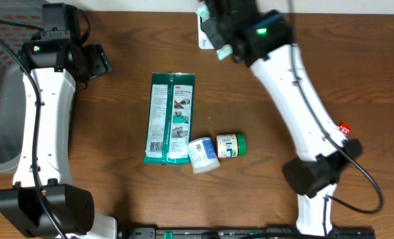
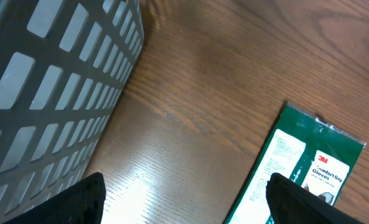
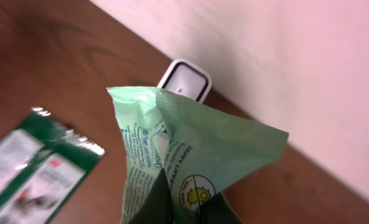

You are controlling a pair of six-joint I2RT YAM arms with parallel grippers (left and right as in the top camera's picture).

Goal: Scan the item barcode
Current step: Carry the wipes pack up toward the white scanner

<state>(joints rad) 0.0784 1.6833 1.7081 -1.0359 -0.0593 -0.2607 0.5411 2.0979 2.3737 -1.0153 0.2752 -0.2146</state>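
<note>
Pale green pouch (image 3: 190,149) sits clamped in the right hand (image 3: 181,208), seemingly facing the scanner (image 3: 184,81).

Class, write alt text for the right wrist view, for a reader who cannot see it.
The right end effector grips a crumpled light green pouch in front of a small white scanner at the far edge of the wooden table, by a pale wall. A dark green glove packet lies flat at lower left.
</note>
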